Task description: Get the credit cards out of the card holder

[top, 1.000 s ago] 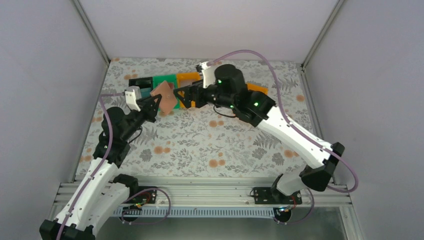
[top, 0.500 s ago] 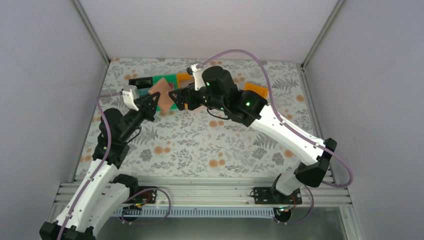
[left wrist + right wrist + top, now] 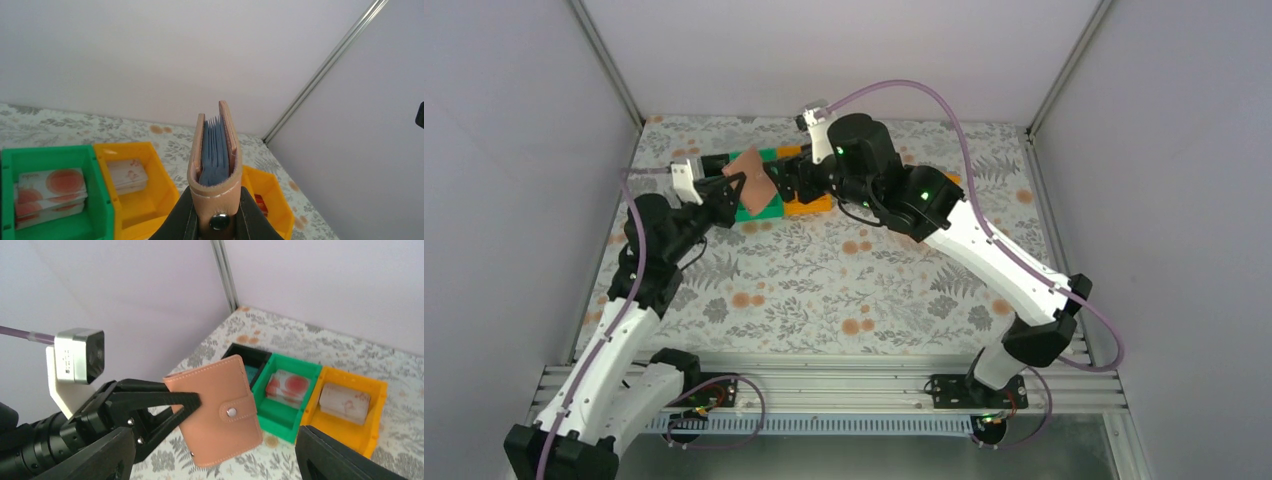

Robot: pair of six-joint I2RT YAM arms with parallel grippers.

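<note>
Your left gripper is clamped narrow on the card holder, one finger pressed on each cover. That puts the holder in the air, off the table, over the bins by the far-left corner. The grip prob. does two jobs: it lifts the holder clear of the cloth, and it turns the tab side toward your other arm.

Your right gripper sits just in front w/ jaws wide, one finger on either side of the holder, touching nothing. That spread looks like a line-up for the tab or a cover edge, ahead of a grab.

The holder is brownish-pink and leather-like, a flat book shape w/ stitched edges. A small tab carries a metal snap, which looks fastened, so I'd guess it has to pop before anything slides out. Between the covers you see thin blue-grey clear sleeves, packed close. Can't tell if any cards remain inside them.

The bins are hard moulded plastic w/ open tops, set in a row along the far edge, prob. as drop spots by card type:
- The green bin holds pale credit cards w/ red discs, stacked flat.
- The orange bin beside it has another pale stack.
- A 2nd orange bin shows something dark red, mostly hidden behind the holder.
- The black bin sits at the other end of the row.

The table has a floral-print cloth, matte.
</note>
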